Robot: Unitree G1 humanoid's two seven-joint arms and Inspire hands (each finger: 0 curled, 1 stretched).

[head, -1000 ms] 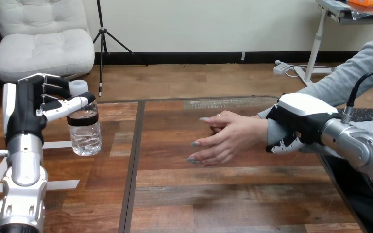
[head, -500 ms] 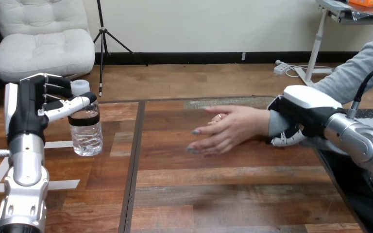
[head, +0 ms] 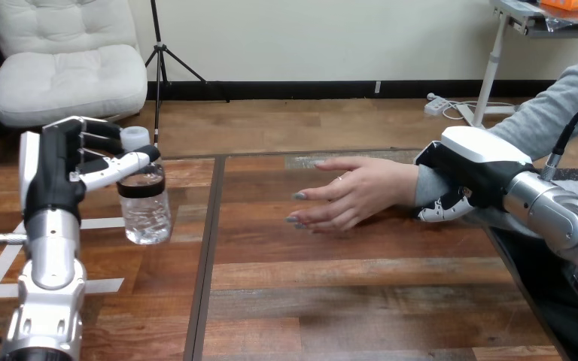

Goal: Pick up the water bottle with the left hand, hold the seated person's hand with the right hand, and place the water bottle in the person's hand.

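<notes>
Left hand (head: 64, 169) grips the water bottle (head: 144, 210) upright at the table's (head: 346, 301) left part, well apart from the person's hand (head: 354, 195), whose wrist the right hand (head: 470, 162) clasps, probably to steady it for the handover.

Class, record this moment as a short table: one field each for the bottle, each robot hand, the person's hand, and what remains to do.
water bottle: upright, clear, white cap, at the view's left
left hand: fingers and thumb curled round the bottle's upper part
right hand: fingers curled round the person's wrist
person's hand: open, empty, apart from the bottle
remaining: bottle not yet placed in the person's hand
</notes>
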